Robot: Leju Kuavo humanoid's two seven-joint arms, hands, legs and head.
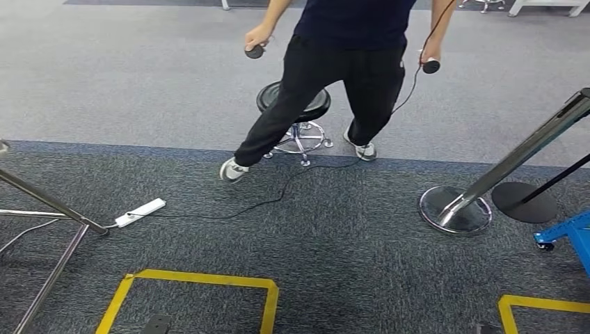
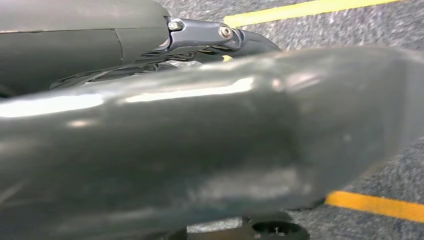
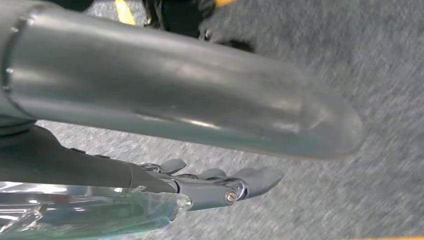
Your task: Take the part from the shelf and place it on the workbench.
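Left hand: thumb hides its fingers, so I cannot tell its grasp; power strip at about ten o'clock, person at twelve; right hand: fingers straight beside a clear glossy thing, possibly the part, grip uncertain; best to walk steadily, skirting the strip.

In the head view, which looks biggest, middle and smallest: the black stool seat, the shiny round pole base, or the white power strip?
1. Shiny round pole base
2. Black stool seat, roughly as wide; it sits farther away and legs hide part of it, so these two are unsure.
3. White power strip, clearly smallest.
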